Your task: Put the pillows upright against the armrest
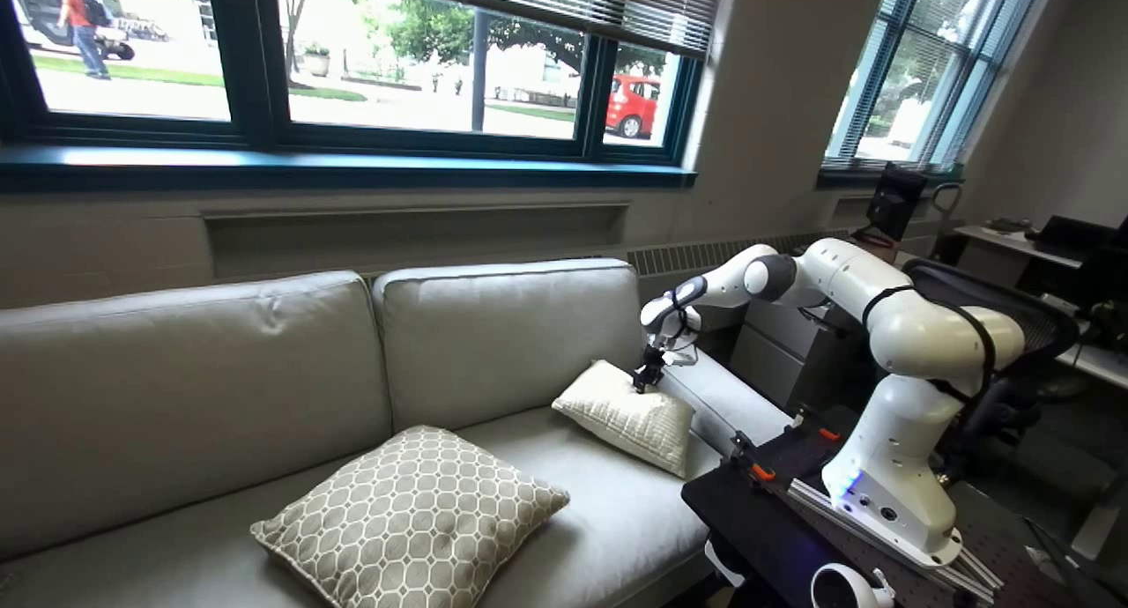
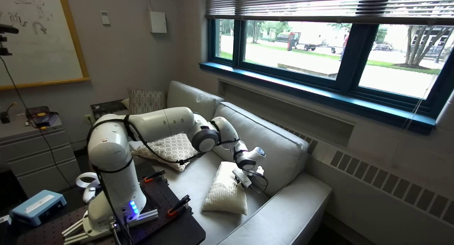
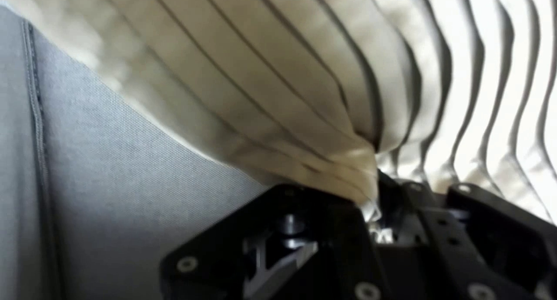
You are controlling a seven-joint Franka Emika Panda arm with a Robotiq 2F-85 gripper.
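Observation:
A cream pleated pillow (image 1: 612, 418) is on the sofa seat near the corner of backrest and armrest (image 1: 731, 396). It also shows in an exterior view (image 2: 221, 193), tilted, with a strip of seat between it and the armrest (image 2: 283, 216). My gripper (image 1: 643, 383) is at the pillow's upper part. In the wrist view the fingers (image 3: 372, 200) pinch a fold of the pillow's fabric (image 3: 261, 82); the fingertips are buried in cloth. A patterned pillow (image 1: 414, 511) lies flat on the seat farther along; it also shows behind the arm (image 2: 173, 149).
The backrest cushion (image 1: 511, 344) stands behind the cream pillow. The robot's dark table (image 2: 170, 223) adjoins the sofa front by the armrest. Another patterned pillow (image 2: 147, 101) stands at the sofa's far end. A white headset or controller (image 1: 846, 586) lies by the robot base.

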